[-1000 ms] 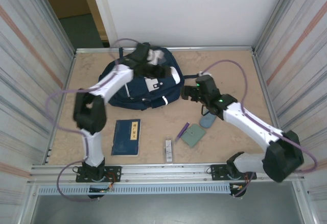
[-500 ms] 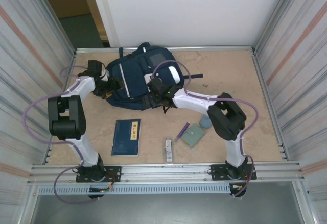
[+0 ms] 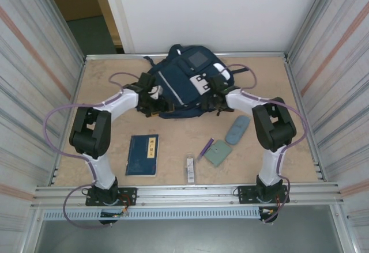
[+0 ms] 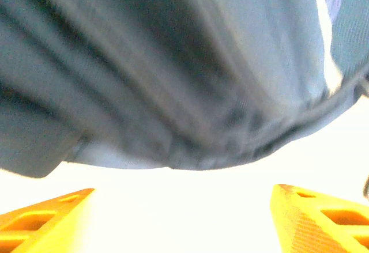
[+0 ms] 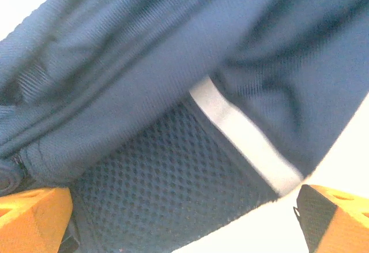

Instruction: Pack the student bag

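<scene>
Top external: student bag (image 3: 184,86) sits far-middle on the table (image 3: 173,143), close to the back edge. You've got a claw on each flank, left gripper (image 3: 151,96) at its left side and right gripper (image 3: 215,91) at its right. That reads to me as bracketing the bag to square it up or get at the opening before anything goes in.

Left wrist: fingers (image 4: 40,224) spread apart, nothing between them, navy fabric just ahead of the tips.

Right wrist: jaws wide apart too. The mesh side panel (image 5: 161,195) and a white stripe (image 5: 242,135) lie between the tips, and I see no pinch on them.

Loose items are spread over the near half, apart from the bag, presumably staged for picking.

Count:
- one bag
- two grippers
- five loose items:
  - one dark-blue book (image 3: 142,155)
  - one small pale strip (image 3: 190,169)
  - one purple pen (image 3: 206,147)
  - one grey-green square pad (image 3: 218,153)
  - one blue-grey oblong case (image 3: 237,130)

With all five out on the table, I'd say packing hasn't started.
</scene>
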Controlling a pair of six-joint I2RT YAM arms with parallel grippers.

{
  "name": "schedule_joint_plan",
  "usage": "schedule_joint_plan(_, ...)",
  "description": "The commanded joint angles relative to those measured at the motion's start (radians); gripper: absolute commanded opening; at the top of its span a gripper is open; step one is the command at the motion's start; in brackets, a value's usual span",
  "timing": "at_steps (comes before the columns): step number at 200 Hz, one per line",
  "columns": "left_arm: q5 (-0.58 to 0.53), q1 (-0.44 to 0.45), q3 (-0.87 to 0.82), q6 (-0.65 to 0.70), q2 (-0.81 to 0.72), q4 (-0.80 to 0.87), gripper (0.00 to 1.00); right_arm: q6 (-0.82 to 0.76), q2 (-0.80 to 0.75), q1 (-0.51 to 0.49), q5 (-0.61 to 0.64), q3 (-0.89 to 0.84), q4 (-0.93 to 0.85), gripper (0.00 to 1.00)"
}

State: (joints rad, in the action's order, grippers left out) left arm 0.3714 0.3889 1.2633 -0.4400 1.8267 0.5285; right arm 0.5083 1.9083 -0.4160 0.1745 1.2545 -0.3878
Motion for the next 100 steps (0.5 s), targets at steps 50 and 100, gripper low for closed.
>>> schedule_joint_plan(50,-0.011,-0.060,-0.031,-0.099,-0.176,0.034,0.76,-0.041,-0.174,0.088,-0.342,-0.033,-0.062,0.99)
schedule_joint_plan(100,-0.001,-0.157,0.000,-0.140,-0.029,-0.076,0.68,-0.066,-0.219,0.048,-0.490,-0.090,-0.061,0.81)
